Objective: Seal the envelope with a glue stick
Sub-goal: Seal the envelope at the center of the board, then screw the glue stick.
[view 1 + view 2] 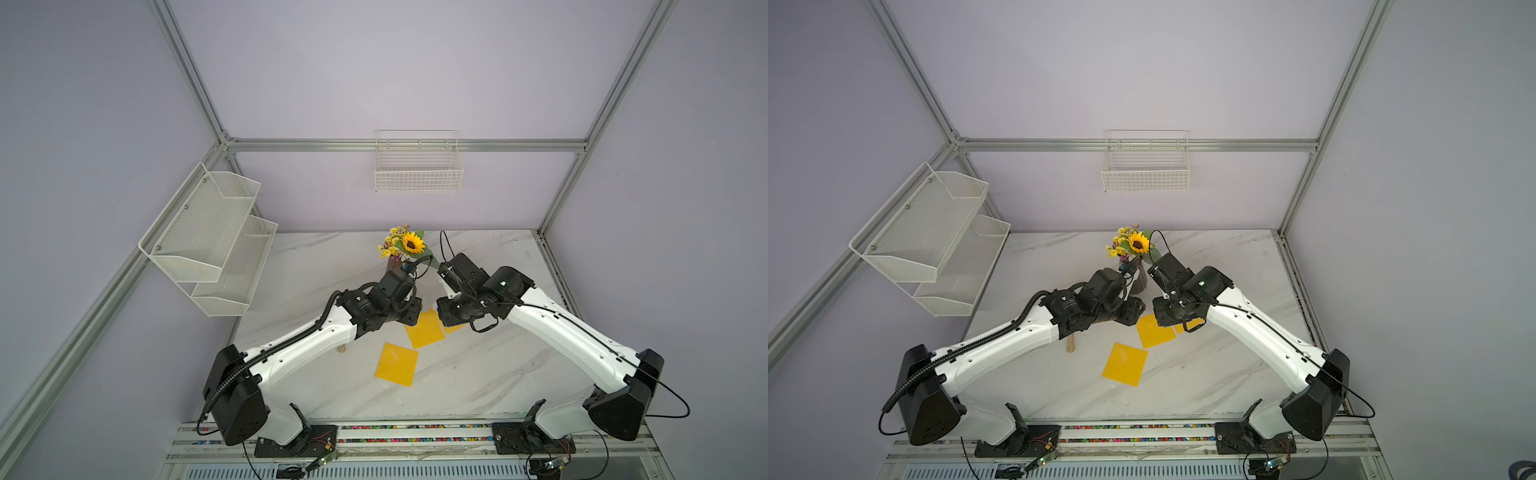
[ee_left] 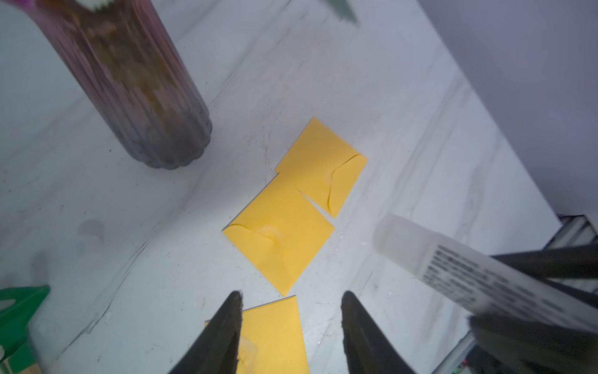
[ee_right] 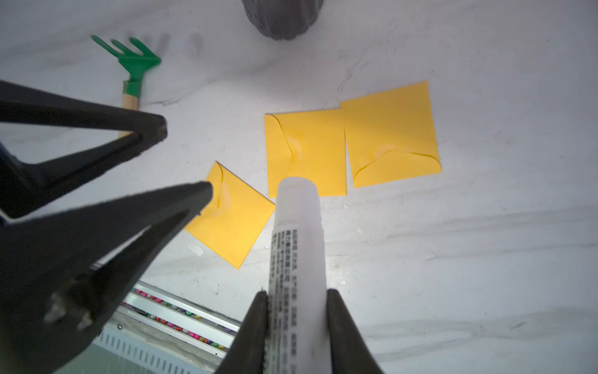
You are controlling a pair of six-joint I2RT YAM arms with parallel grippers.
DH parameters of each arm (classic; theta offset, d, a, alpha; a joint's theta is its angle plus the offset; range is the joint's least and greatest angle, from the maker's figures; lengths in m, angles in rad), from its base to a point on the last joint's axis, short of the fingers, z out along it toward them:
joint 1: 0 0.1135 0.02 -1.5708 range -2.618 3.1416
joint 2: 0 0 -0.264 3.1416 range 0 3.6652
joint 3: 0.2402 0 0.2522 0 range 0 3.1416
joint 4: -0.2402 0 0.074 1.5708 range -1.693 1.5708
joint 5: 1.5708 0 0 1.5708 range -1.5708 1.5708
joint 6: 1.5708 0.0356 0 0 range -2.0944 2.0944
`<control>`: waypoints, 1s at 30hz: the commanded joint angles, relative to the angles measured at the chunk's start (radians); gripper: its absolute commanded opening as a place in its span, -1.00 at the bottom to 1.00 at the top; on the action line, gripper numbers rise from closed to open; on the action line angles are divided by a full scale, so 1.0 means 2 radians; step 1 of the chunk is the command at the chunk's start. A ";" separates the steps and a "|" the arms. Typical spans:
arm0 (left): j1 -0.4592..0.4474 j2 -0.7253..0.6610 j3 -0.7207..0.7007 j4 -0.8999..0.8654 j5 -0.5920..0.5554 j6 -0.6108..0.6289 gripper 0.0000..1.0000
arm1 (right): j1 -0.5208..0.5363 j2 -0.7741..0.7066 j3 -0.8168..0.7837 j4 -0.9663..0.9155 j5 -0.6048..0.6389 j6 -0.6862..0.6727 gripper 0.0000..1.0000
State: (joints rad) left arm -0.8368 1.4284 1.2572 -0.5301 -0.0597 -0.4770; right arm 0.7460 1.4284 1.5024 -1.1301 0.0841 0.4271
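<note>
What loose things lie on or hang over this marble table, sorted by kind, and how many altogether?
yellow envelopes: 3
glue stick: 1
green rake: 1
vase of flowers: 1
Total: 6

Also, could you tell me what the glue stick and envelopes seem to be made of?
The glue stick looks like white plastic, smooth, slightly translucent at the cap, with a printed label. The envelopes look like matte yellow paper, given creased flaps and thin edges.
</note>
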 commanded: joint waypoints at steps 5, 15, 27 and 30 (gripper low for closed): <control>0.003 -0.053 -0.035 0.229 0.083 -0.078 0.00 | -0.003 -0.074 -0.024 0.218 0.029 -0.051 -1.00; 0.003 -0.079 -0.079 0.465 0.131 -0.197 0.01 | -0.003 -0.204 -0.177 0.551 -0.009 -0.186 -1.00; 0.002 -0.125 -0.117 0.637 0.152 -0.200 0.06 | -0.003 -0.229 -0.210 0.666 -0.049 -0.238 -1.00; 0.002 -0.138 -0.120 0.644 0.149 -0.184 0.06 | -0.003 -0.225 -0.207 0.661 -0.067 -0.240 -1.00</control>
State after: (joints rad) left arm -0.8280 1.2007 1.0077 0.6243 0.2203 -0.8742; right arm 0.7410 0.9787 1.0897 0.1509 -0.0071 -0.0319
